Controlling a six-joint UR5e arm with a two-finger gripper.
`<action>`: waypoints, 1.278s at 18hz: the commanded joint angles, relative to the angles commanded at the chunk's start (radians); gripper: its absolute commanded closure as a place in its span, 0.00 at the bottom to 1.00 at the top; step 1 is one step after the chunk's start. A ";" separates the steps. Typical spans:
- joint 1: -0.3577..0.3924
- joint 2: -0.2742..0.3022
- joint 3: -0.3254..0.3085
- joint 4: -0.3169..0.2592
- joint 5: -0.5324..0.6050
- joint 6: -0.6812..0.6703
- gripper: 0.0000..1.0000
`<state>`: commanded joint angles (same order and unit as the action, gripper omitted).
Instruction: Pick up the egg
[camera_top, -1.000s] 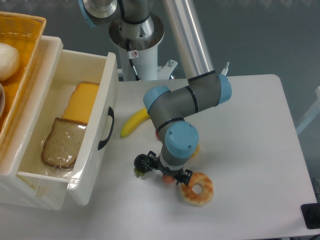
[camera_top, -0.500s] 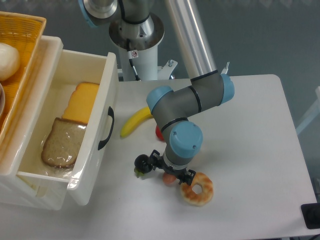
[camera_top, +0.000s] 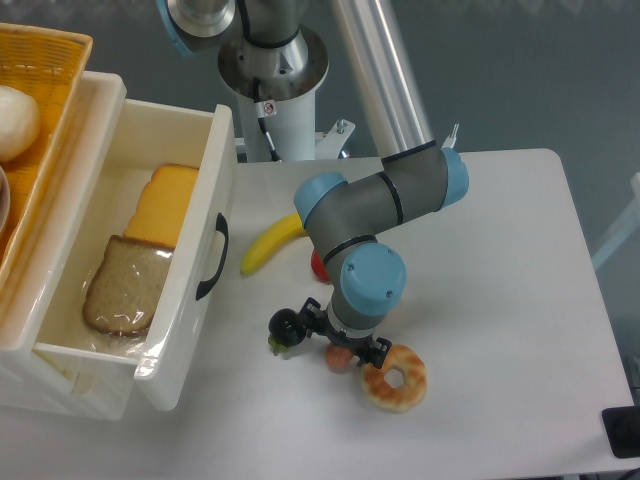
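One gripper (camera_top: 343, 349) hangs low over the egg (camera_top: 340, 358), its grip unclear; donut (camera_top: 395, 377) just beside.

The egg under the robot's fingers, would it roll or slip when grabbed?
Probably. The egg looks smooth and rounded, so it may squirt sideways or roll toward the donut. It seems a small toy, likely light.

We see a white rounded-corner table (camera_top: 500, 250) under even light against a dull blue-grey floor (camera_top: 540, 70), with an open white plastic drawer (camera_top: 160, 365) and a woven yellow basket (camera_top: 40, 60) at its far left side.
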<state>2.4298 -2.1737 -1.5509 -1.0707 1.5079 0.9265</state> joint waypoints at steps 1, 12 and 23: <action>0.000 0.002 0.000 0.000 0.000 0.000 0.01; -0.005 0.000 0.000 0.000 0.000 -0.006 0.18; -0.005 -0.002 0.009 -0.002 0.000 -0.008 0.71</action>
<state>2.4252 -2.1752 -1.5417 -1.0723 1.5079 0.9189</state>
